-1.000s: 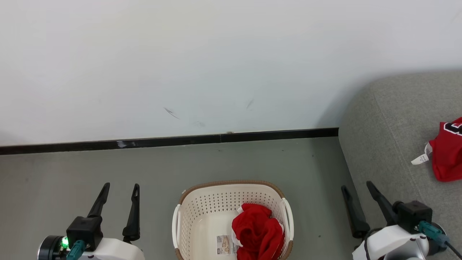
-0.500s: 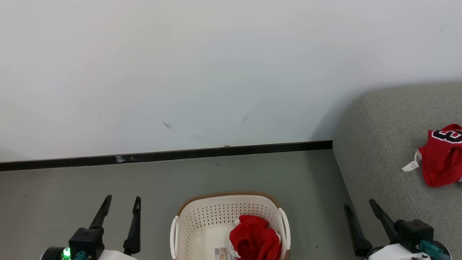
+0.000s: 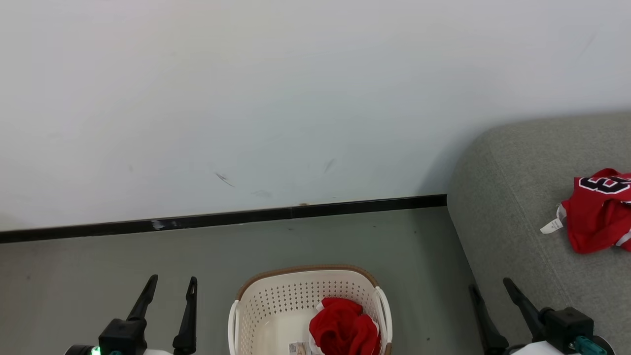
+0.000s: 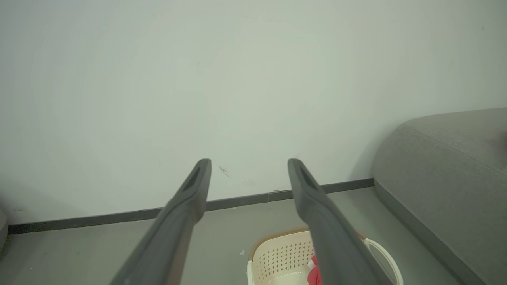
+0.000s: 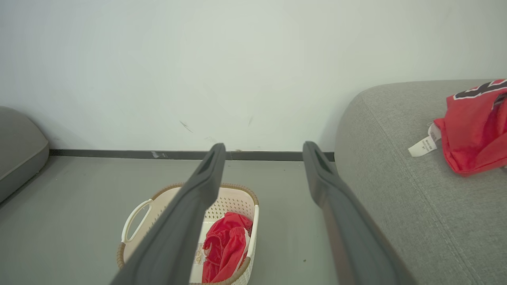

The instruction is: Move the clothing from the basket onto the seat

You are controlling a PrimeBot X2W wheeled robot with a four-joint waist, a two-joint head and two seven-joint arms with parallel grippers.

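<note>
The left gripper [image 3: 173, 278] and right gripper [image 3: 489, 283] gape empty on either side of the basket [image 3: 276, 305], which holds a red jersey [image 3: 342, 325].

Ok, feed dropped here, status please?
Both open, empty: left tool, right tool. One jersey on sofa, one jersey in basket. Nothing in the way.

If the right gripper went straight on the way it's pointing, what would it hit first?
Probably the wall just above the baseboard. The right gripper would pass over floor, with the sofa close beside it. Depth is unclear.
</note>
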